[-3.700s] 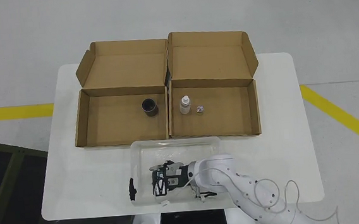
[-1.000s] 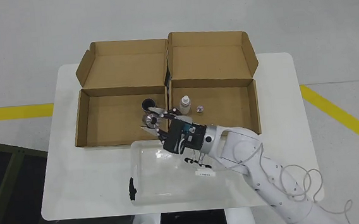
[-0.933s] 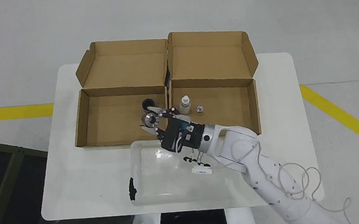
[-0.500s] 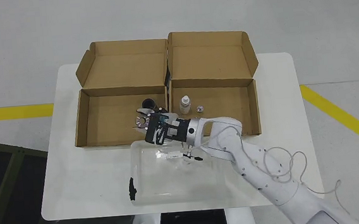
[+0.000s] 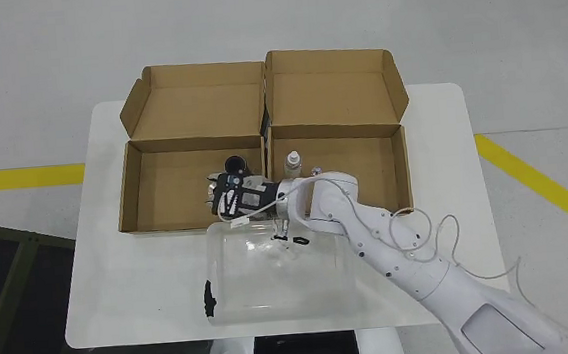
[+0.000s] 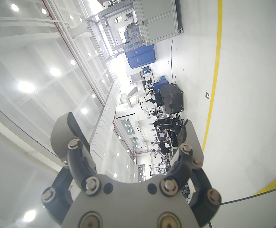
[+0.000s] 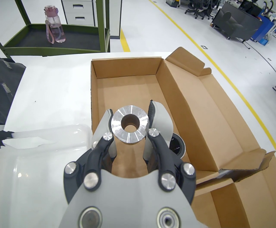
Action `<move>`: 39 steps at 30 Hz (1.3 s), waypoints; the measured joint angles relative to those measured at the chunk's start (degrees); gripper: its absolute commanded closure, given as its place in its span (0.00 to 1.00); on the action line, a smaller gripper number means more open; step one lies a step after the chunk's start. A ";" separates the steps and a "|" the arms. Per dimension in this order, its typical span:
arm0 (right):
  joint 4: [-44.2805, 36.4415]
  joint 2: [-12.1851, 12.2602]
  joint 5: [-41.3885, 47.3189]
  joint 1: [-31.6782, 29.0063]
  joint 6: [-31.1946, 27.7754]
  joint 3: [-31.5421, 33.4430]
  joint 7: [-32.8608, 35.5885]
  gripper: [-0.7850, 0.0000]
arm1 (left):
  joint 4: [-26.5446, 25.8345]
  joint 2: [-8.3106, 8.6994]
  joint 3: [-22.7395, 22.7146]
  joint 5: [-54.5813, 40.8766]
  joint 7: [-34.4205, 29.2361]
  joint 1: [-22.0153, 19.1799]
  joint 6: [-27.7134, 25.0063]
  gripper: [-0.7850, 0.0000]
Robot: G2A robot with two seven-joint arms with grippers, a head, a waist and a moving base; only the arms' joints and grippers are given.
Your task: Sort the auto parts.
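Top camera looks down at the white table (image 5: 112, 281); right wrist, close, shares the left brown cardboard box (image 5: 165, 191); left wrist faces away into the hall.

Open brown cardboard box (image 7: 120, 90), bare floor towards its far end, black hollow cylinder (image 7: 177, 147) close beside right gripper (image 7: 130, 109) clamping silver metal ring (image 7: 141, 122), upright walls all round.
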 measured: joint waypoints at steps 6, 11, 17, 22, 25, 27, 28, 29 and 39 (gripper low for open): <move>3.44 -1.29 0.43 3.27 -1.49 -1.42 2.80 1.00 | 0.00 0.00 0.00 0.00 0.00 0.00 0.00 0.00; 5.86 -2.20 1.15 5.15 -3.09 -2.32 4.96 1.00 | 0.00 0.00 0.00 0.00 0.00 0.00 0.00 0.00; 8.88 -3.08 0.87 6.46 -3.71 -3.24 6.51 1.00 | 0.00 0.00 0.00 0.00 0.00 0.00 0.00 0.00; 10.97 -3.88 0.70 7.35 -3.84 -4.07 7.44 1.00 | 0.00 0.00 0.00 0.00 0.00 0.00 0.00 0.00; 12.27 -4.41 0.65 7.97 -3.99 -4.54 7.99 1.00 | 0.00 0.00 0.00 0.00 0.00 0.00 0.00 0.00; 13.12 -4.76 0.55 8.39 -4.15 -4.87 8.29 1.00 | 0.00 0.00 0.00 0.00 0.00 0.00 0.00 0.00; 13.46 -4.91 0.48 8.56 -4.25 -5.02 8.42 1.00 | 0.00 0.00 0.00 0.00 0.00 0.00 0.00 0.00; 13.94 -5.10 0.43 8.75 -4.38 -5.21 8.60 1.00 | 0.00 0.00 0.00 0.00 0.00 0.00 0.00 0.00; 17.17 -6.70 -0.46 10.07 -4.46 -6.65 10.03 0.90 | 0.00 0.00 0.00 0.00 0.00 0.00 0.00 0.00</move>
